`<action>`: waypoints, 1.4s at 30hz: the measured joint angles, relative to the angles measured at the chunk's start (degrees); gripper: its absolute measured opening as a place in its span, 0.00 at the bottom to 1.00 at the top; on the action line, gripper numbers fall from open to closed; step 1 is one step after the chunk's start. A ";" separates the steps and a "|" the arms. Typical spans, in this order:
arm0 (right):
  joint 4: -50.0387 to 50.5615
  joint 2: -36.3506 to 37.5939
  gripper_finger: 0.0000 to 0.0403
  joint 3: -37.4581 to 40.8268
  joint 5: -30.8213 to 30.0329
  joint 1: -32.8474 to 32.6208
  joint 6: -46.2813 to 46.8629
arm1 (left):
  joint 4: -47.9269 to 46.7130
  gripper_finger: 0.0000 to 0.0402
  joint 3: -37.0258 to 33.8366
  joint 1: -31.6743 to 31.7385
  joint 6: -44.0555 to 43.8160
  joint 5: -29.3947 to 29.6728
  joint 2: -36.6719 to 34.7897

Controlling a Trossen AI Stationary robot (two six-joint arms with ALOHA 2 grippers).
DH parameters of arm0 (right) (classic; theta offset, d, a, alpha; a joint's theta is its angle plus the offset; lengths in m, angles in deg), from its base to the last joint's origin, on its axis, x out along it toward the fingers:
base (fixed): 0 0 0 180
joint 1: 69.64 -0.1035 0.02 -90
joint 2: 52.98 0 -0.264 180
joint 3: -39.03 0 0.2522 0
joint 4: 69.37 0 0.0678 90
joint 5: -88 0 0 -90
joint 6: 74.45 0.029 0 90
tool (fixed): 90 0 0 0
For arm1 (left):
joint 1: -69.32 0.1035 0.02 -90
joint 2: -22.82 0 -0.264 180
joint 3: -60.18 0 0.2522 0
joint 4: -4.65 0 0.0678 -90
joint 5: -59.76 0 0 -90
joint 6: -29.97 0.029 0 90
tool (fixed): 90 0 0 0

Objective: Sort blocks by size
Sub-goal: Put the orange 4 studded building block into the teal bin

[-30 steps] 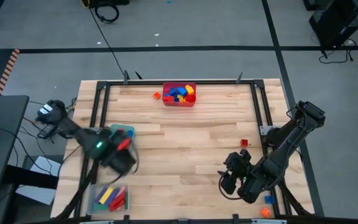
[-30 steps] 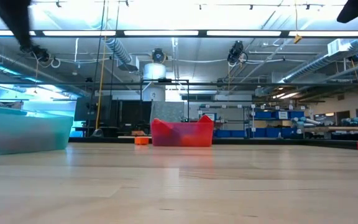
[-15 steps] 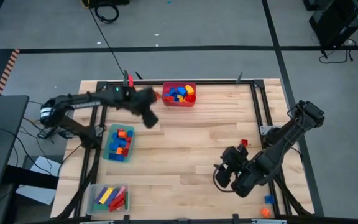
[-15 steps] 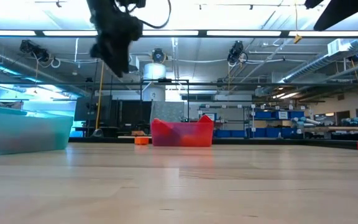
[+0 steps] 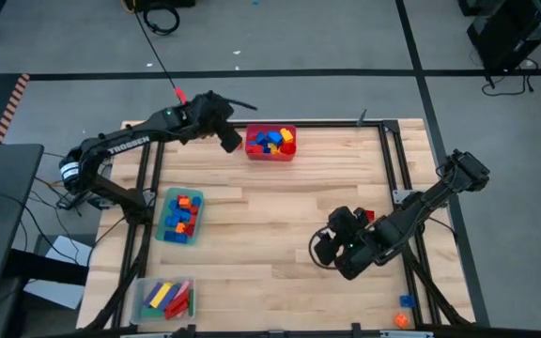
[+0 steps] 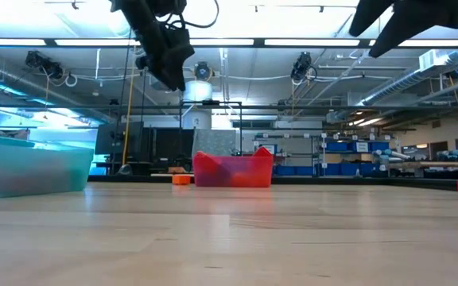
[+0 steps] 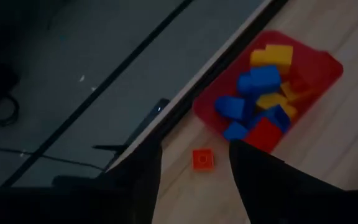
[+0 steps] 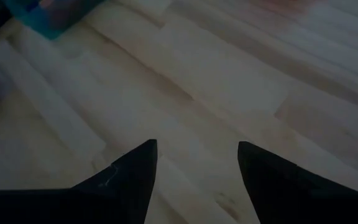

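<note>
Looking past the left gripper point(image 7: 194, 180), spread open and empty, a small orange block point(image 7: 202, 158) with a square stud is seen flat on the table point(image 7: 328, 162), framed between its fingers. Just beyond, the red bin point(image 7: 325, 59) is packed with blue, yellow and red blocks point(image 7: 263, 93). The right gripper point(image 8: 194, 165) is open over bare wood.

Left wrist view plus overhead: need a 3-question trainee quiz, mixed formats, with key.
1. True or false: the left gripper is shut on a block.
2. Which bin sits nearest the loose orange block? A) red bin B) green bin C) clear bin
3. Fill in: the right gripper hangs over bare ____.

Key: 1 false, it is open and empty. 2 A. 3 table.
</note>
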State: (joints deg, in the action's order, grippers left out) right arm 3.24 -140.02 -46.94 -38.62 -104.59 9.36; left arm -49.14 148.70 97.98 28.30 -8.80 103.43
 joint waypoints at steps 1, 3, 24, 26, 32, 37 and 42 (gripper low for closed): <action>0.00 0.00 0.59 0.01 0.00 0.48 0.00 | 0.99 0.50 0.00 0.52 0.55 -0.54 0.22; 0.00 0.00 0.59 0.01 0.02 1.45 0.00 | 1.91 0.54 0.00 1.84 1.40 -2.57 0.83; -0.28 0.00 0.58 0.01 0.24 7.45 -0.24 | 2.03 0.94 0.02 5.46 6.31 -6.45 7.62; -0.32 0.00 0.58 0.00 0.24 7.87 -0.80 | 1.80 0.94 0.04 6.67 8.95 -9.03 8.45; -1.12 0.00 0.58 -0.01 0.24 8.61 -1.38 | -1.21 0.94 0.02 10.32 16.24 -17.37 15.16; -1.14 0.00 0.58 -0.01 0.27 8.61 -1.47 | -3.24 0.94 0.02 11.26 20.42 -18.62 20.83; -1.20 0.00 0.58 -0.01 0.46 8.69 -1.46 | -5.35 0.94 2.32 11.11 21.61 -20.54 25.86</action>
State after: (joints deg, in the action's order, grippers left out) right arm 2.04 -140.02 -46.95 -38.16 -95.90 7.90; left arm -54.49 151.02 109.10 49.92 -29.34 129.29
